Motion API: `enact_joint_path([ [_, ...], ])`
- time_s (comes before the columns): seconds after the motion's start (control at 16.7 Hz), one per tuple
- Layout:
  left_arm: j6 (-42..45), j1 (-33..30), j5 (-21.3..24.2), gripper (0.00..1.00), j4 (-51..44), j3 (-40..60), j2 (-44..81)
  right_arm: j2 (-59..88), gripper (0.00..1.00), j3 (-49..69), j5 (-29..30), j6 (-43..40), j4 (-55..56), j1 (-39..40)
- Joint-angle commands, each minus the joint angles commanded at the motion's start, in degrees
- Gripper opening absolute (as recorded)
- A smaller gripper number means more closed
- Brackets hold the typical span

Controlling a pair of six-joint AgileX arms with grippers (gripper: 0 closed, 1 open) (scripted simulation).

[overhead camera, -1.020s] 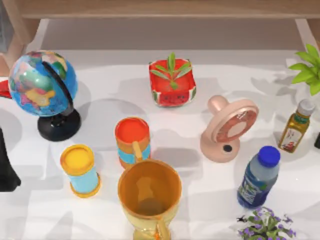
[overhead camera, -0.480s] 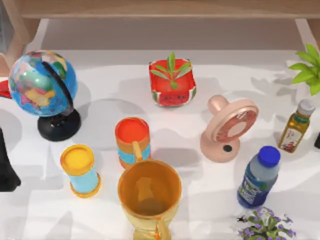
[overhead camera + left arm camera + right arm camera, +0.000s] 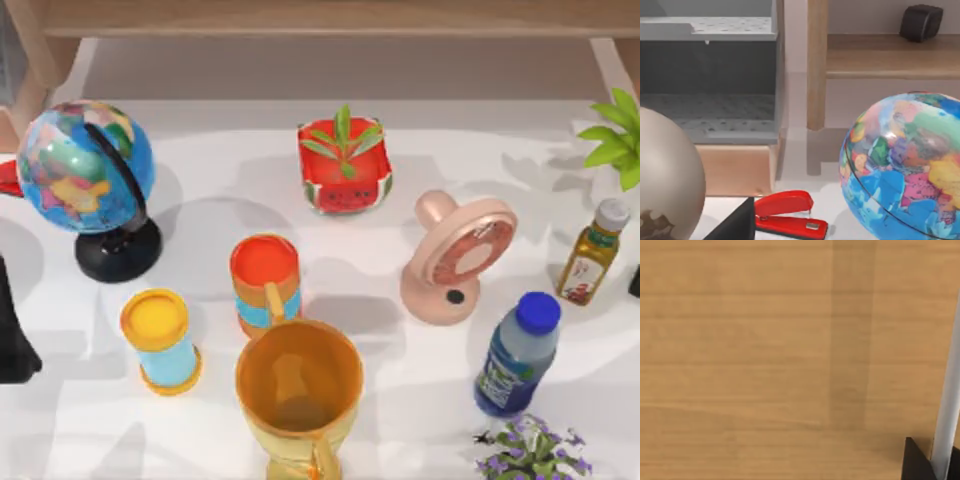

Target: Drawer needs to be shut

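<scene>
The drawer point(image 3: 715, 112) sits open at the back left of the bench point(image 3: 240, 140), in a wooden cabinet. In the left wrist view I can see its grey speckled floor and side wall, with what I take to be its wooden front point(image 3: 735, 170) facing the camera. My left arm point(image 3: 10, 340) is at the left edge of the bench, near the globe point(image 3: 85, 165), and I judge it the one to make the push. I cannot tell whether the left gripper is apart or together, and the same goes for the right gripper. The right wrist view looks close onto a wooden panel point(image 3: 740, 340). To do this well, I would bring the left gripper squarely up to the middle of the wooden front. Once it touches, I would push straight back along the drawer's own line, so the drawer does not skew and bind. The lane is tight. A red stapler point(image 3: 787, 215) lies on the bench just before the cabinet, the globe stands beside it, and a pale round object point(image 3: 665, 180) bulks close to the camera. I would therefore keep the wrist above the stapler and hold off from the globe. I would drive slowly and call the drawer shut only when the front sits flush with the frame.
</scene>
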Motion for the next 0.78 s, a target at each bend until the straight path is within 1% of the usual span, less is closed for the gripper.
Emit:
enact_joint_path([
  [0.6, 0.00, 0.00, 0.00, 1.00, 0.00, 0.00, 0.00, 0.00, 0.98, 0.00, 0.00, 0.00, 0.00, 0.00],
  [0.66, 0.00, 0.00, 0.00, 1.00, 0.00, 0.00, 0.00, 0.00, 1.00, 0.00, 0.00, 0.00, 0.00, 0.00],
  [0.78, 0.00, 0.00, 0.00, 1.00, 0.00, 0.00, 0.00, 0.00, 1.00, 0.00, 0.00, 0.00, 0.00, 0.00],
])
